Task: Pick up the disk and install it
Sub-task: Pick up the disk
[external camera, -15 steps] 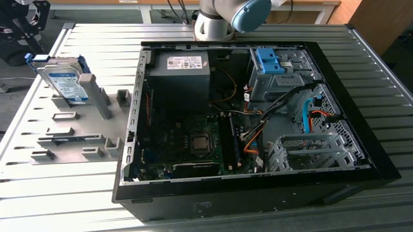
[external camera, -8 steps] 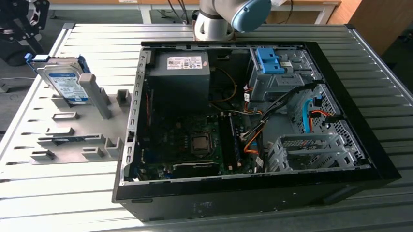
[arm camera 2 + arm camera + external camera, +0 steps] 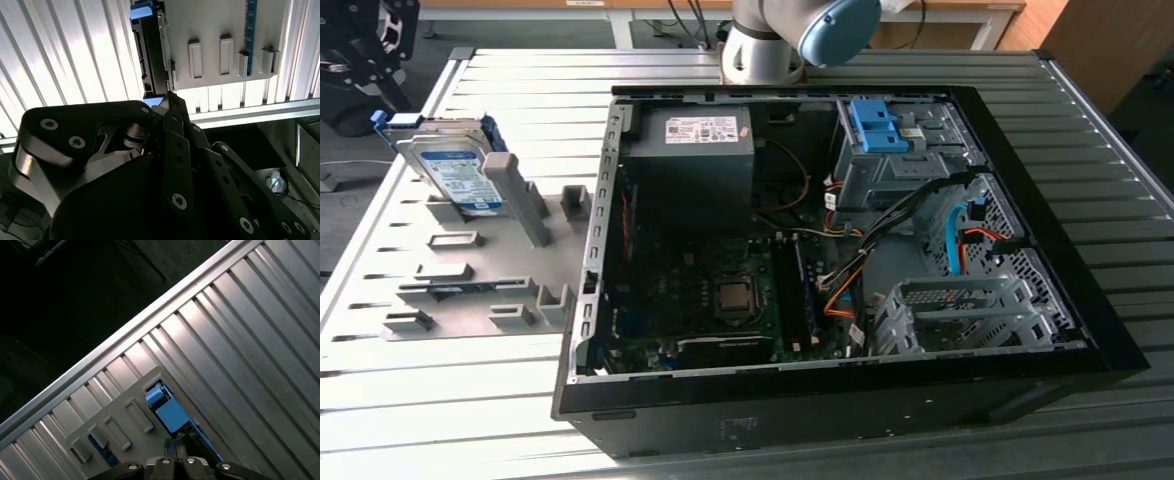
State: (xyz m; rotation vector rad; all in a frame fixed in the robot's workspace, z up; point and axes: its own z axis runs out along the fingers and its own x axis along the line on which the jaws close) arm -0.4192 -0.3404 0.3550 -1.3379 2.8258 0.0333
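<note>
Pressing together w/ nothing pinched, fingers (image 3: 173, 131) of gripper (image 3: 169, 99) point at the blue-railed end of disk (image 3: 454, 170), tip just beside it; contact can't tell. Arm (image 3: 774, 40) rises behind PC case (image 3: 1110, 335). Disk stands on edge in grey holder (image 3: 507, 255) on table (image 3: 534, 90), at exterior view's left, outside case. Counts: 1 disk, 1 gripper, 1 holder, 1 open case, 1 blue bracket (image 3: 874, 125) inside it.

arm (image 3: 765, 50): silver joint, blue cap | tool (image 3: 170, 102): blk links, silver screws
</note>
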